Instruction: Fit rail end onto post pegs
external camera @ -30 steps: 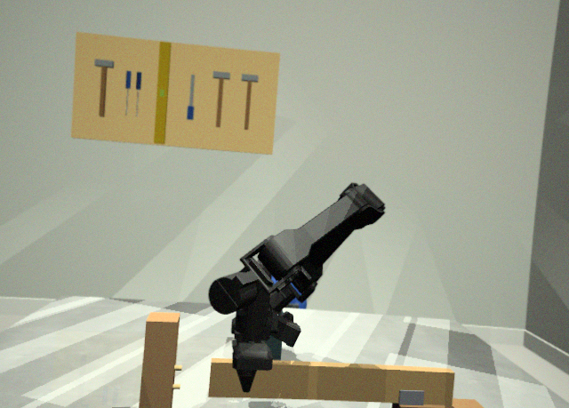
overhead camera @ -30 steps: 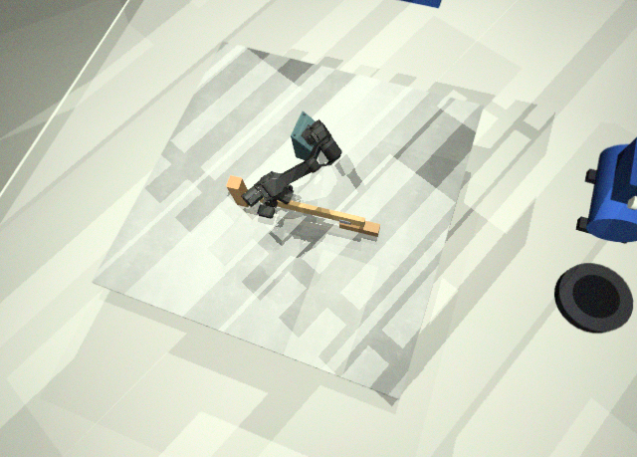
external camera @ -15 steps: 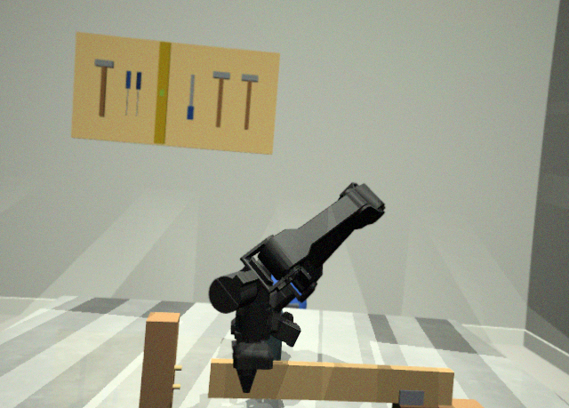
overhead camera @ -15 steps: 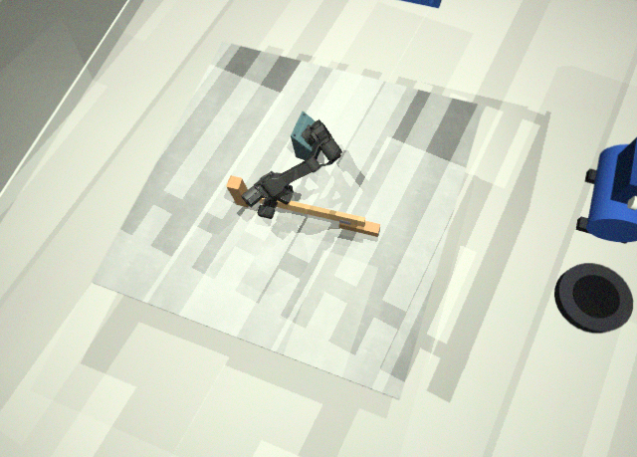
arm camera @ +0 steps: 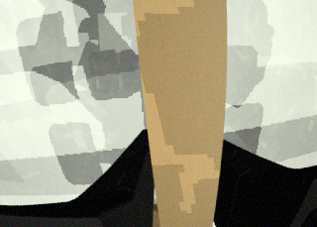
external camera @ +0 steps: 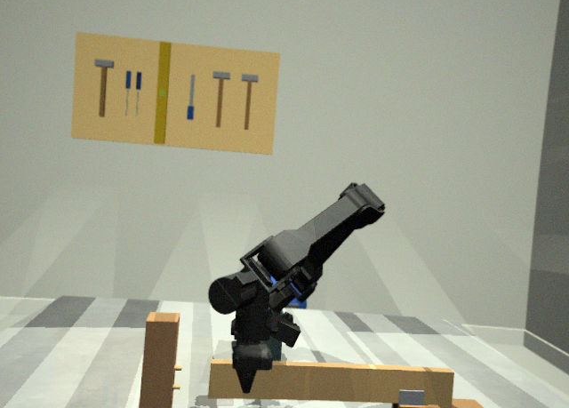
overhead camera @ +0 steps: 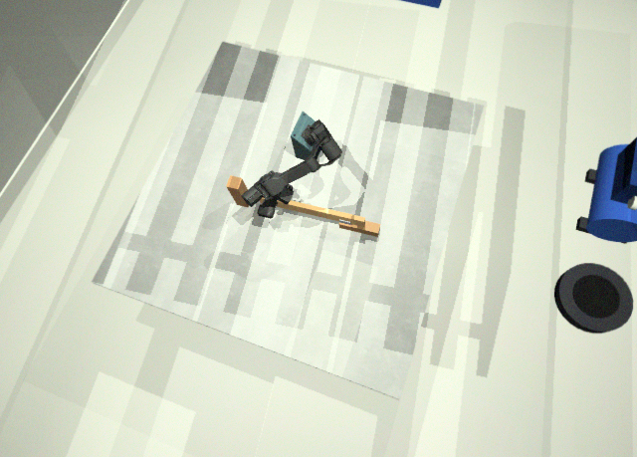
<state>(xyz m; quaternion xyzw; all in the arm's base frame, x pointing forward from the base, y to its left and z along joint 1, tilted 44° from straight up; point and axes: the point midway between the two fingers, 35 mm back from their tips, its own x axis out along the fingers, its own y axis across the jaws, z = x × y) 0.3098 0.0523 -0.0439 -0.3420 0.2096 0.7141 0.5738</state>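
Note:
The post [overhead camera: 236, 190] [external camera: 159, 357] stands upright at the left. Its two pegs, the upper peg [external camera: 179, 367] and the lower peg [external camera: 177, 387], point toward the rail. My gripper [external camera: 246, 388] [arm camera: 168, 135] is shut on the rail [overhead camera: 314, 209] [external camera: 331, 380] [arm camera: 183, 78] close to its near end. The rail looks about level, its near end raised to the height of the pegs. In the exterior view a gap shows between the peg tips and the rail's end. The rail's far end sits at the bracket [external camera: 411, 397] on the footboard block [overhead camera: 372, 229] [external camera: 468, 404]. The holes are hidden.
The arm's teal base block [overhead camera: 302, 145] stands behind the rail, and the arm reaches over the rail's near end, close to the post. A blue machine [overhead camera: 614, 200] and a dark round disc [overhead camera: 594, 297] are far off to the right. A tool board [external camera: 206, 96] hangs on the wall.

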